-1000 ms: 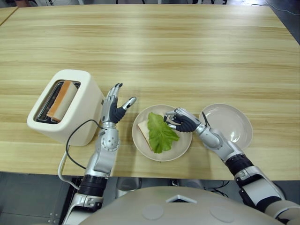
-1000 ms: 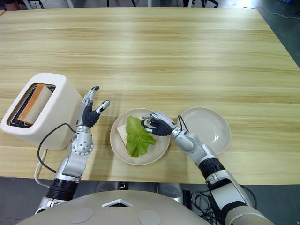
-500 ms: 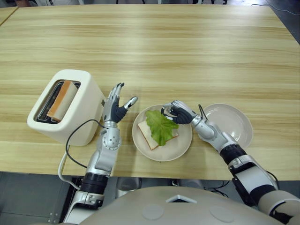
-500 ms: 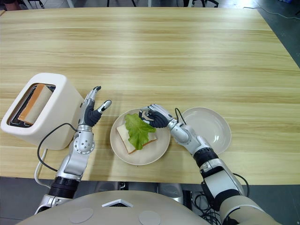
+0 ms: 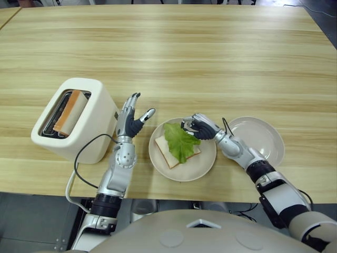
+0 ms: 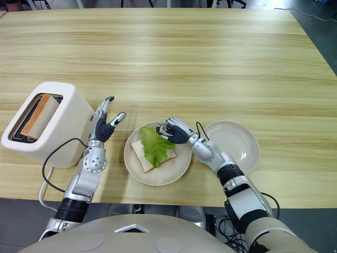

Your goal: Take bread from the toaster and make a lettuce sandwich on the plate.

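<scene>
Left eye view: right hand [image 5: 202, 127] pinches lettuce [image 5: 179, 141] beside second plate [image 5: 258, 138]; left hand [image 5: 131, 118] splayed.

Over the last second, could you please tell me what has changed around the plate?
The right hand, shut on the lettuce leaf, drew toward the far rim of the plate, pulling the leaf a little farther across the bread slice. The left hand stayed open beside the toaster; nothing else moved.

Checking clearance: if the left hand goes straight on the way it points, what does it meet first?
Probably nothing: the left hand points away over bare table, passing right of the toaster; it is well above the table.
</scene>
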